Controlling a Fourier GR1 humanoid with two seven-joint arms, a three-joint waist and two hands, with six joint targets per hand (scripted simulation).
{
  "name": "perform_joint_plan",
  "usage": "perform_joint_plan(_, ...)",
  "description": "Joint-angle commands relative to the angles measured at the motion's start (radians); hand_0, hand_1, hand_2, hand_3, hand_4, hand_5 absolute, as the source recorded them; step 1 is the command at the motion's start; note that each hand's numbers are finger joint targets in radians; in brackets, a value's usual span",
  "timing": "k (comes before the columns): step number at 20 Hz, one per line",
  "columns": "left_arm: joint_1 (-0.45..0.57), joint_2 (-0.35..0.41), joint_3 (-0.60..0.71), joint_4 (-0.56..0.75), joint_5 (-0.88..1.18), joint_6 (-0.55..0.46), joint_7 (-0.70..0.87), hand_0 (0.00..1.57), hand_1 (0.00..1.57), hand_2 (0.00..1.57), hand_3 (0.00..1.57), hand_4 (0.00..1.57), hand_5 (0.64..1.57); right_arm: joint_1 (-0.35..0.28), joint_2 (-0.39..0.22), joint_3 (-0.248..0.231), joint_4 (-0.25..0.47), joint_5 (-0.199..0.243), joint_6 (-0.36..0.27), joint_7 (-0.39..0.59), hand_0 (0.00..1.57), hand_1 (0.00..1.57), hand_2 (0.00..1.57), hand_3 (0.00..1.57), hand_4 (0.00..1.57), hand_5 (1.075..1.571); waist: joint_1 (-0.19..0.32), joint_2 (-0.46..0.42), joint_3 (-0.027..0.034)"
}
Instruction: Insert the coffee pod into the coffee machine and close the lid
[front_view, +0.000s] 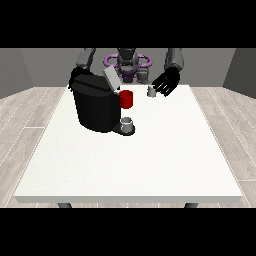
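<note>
White table (150, 165) fills most of the front view, with the robot (127, 60) small at twelve o'clock behind it. On the table's far part, toward ten o'clock, stands a black coffee machine (95, 107) with its grey lid (111, 78) tilted up and open. A red part (126, 99) sits on its front, and a small grey cup (127, 123) stands on its base below. The small grey coffee pod (151, 91) lies at about one o'clock, touching the fingertips of the black hand at the view's right (167, 82), whose fingers spread relaxed around it. The hand at the view's left (75, 76) is mostly hidden behind the machine; I cannot tell its fingers' state.
</note>
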Motion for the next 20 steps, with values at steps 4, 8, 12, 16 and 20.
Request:
perform_joint_plan(4, -0.111, 0.058, 0.047, -0.002, 0.005, -0.024, 0.011, 1.26, 1.26, 1.33, 1.28, 0.54, 1.571, -0.016, 0.022, 0.041, -0.028, -0.001, 0.006, -0.004, 0.0, 0.0, 0.0, 0.0, 0.49, 1.571, -0.061, 0.031, -0.0001)
perform_joint_plan(8, -0.18, 0.045, 0.065, 0.013, 0.003, -0.034, 0.116, 1.25, 1.25, 1.29, 1.24, 0.51, 1.571, -0.051, 0.002, 0.036, -0.036, -0.017, 0.028, 0.04, 0.0, 0.0, 0.0, 0.0, 0.5, 1.571, -0.093, 0.029, 0.0001)
perform_joint_plan(12, -0.241, 0.092, 0.096, 0.021, 0.025, -0.087, 0.113, 1.24, 1.24, 1.26, 1.2, 0.48, 1.571, -0.052, 0.007, 0.044, -0.05, -0.021, 0.02, -0.024, 0.0, 0.0, 0.0, 0.0, 0.52, 1.571, -0.102, 0.055, 0.0003)
perform_joint_plan(16, -0.277, 0.079, 0.1, 0.042, 0.007, -0.038, 0.128, 1.26, 1.26, 1.32, 1.25, 0.52, 1.571, -0.032, 0.025, 0.137, -0.103, 0.002, -0.042, 0.033, 0.0, 0.0, 0.0, 0.0, 0.49, 1.571, -0.165, 0.071, 0.0)
perform_joint_plan(20, -0.311, 0.122, 0.096, 0.041, -0.001, -0.083, 0.108, 1.26, 1.26, 1.31, 1.24, 0.51, 1.571, -0.069, -0.008, 0.074, -0.086, 0.014, -0.018, 0.023, 0.0, 0.0, 0.0, 0.0, 0.51, 1.571, -0.145, 0.114, 0.0003)
